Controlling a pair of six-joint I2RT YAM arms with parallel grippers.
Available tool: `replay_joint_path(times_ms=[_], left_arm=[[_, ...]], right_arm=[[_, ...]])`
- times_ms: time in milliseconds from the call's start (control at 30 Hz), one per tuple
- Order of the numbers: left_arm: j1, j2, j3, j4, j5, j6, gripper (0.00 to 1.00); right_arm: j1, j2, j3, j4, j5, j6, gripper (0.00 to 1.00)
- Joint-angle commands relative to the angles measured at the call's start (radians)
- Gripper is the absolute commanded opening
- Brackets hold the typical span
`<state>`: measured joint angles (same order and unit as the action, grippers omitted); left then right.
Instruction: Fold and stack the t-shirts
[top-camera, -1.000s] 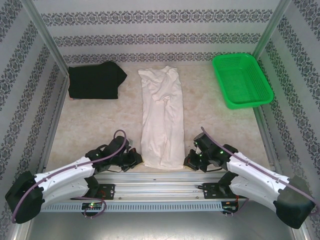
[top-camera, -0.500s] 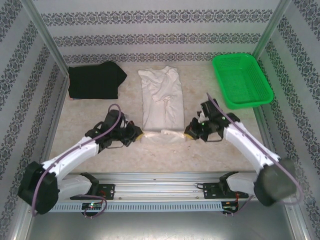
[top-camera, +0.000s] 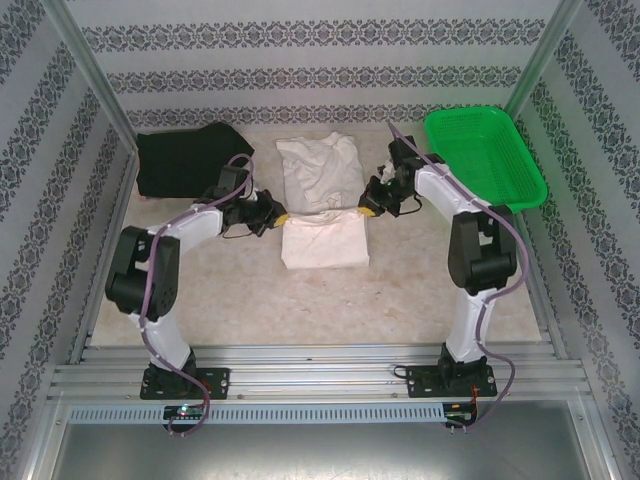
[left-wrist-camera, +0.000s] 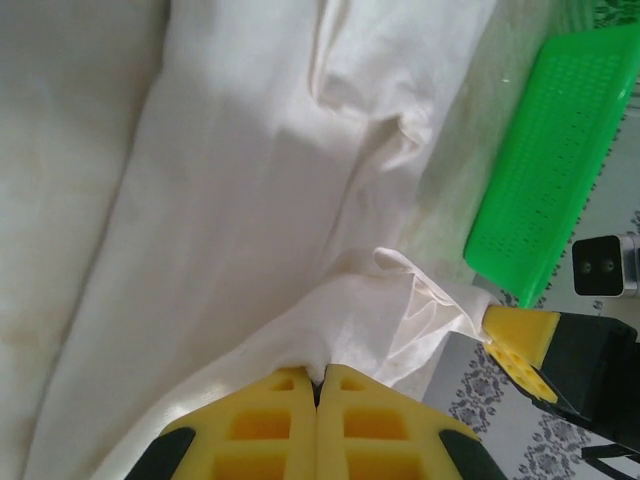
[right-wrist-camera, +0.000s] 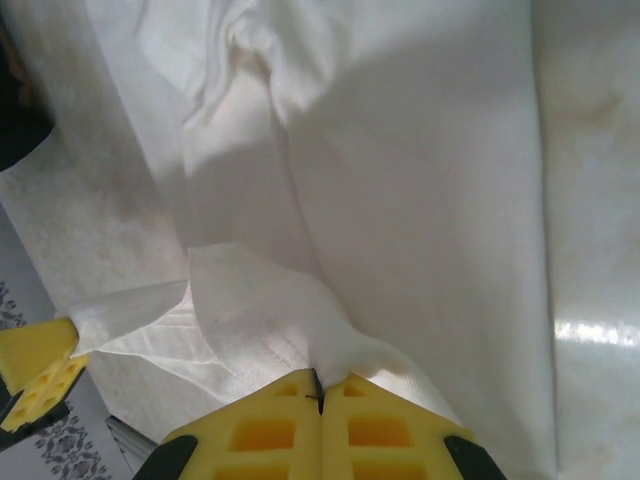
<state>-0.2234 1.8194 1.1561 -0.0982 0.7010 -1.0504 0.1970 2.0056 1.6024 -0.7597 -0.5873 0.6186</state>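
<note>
The cream t-shirt (top-camera: 322, 175) lies at the middle back of the table, its near half doubled over into a fold (top-camera: 325, 245). My left gripper (top-camera: 279, 215) is shut on the hem's left corner and my right gripper (top-camera: 366, 210) on the right corner, holding the hem stretched between them above the shirt. In the left wrist view the yellow fingers (left-wrist-camera: 270, 425) pinch the white cloth (left-wrist-camera: 250, 200). The right wrist view has the same pinch, fingers (right-wrist-camera: 380, 430) closed on cloth (right-wrist-camera: 420, 180). The black t-shirt (top-camera: 188, 160) lies folded at the back left.
A green mesh basket (top-camera: 485, 160) stands at the back right, seen also in the left wrist view as the basket (left-wrist-camera: 550, 150). Patterned walls enclose the table on three sides. Bare tabletop (top-camera: 320, 310) lies between the shirt and the arm bases.
Both grippers have carried the cream shirt's near hem from the table's front edge towards the back, doubling the shirt over itself. Both arms are now stretched far out.
</note>
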Motion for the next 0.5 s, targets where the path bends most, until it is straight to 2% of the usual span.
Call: replay_joint_path(times_ms=[0, 100, 167, 233, 267, 367, 467], left_arm=[[0.023, 0.091, 0.073, 0.027, 0.044, 0.064, 0.00], [0.033, 0.187, 0.150, 0.024, 0.060, 0.073, 0.00], [0.038, 0.232, 0.202, 0.027, 0.062, 0.073, 0.03], [0.048, 0.245, 0.240, 0.046, 0.062, 0.055, 0.29], [0.054, 0.235, 0.247, 0.066, 0.061, 0.039, 0.35], [0.065, 0.137, 0.270, 0.057, 0.052, 0.028, 0.48], [0.058, -0.045, 0.201, -0.051, 0.027, 0.070, 0.53]], right_arm=[[-0.020, 0.086, 0.077, -0.046, 0.002, -0.040, 0.00], [-0.032, 0.177, 0.170, -0.068, 0.001, -0.051, 0.00], [-0.039, 0.228, 0.233, -0.080, 0.007, -0.051, 0.13], [-0.050, 0.258, 0.295, -0.080, -0.003, -0.040, 0.35], [-0.056, 0.257, 0.316, -0.079, -0.010, -0.036, 0.36], [-0.073, 0.163, 0.320, -0.058, -0.006, -0.045, 0.45], [-0.086, -0.027, 0.191, -0.082, 0.032, -0.060, 0.50]])
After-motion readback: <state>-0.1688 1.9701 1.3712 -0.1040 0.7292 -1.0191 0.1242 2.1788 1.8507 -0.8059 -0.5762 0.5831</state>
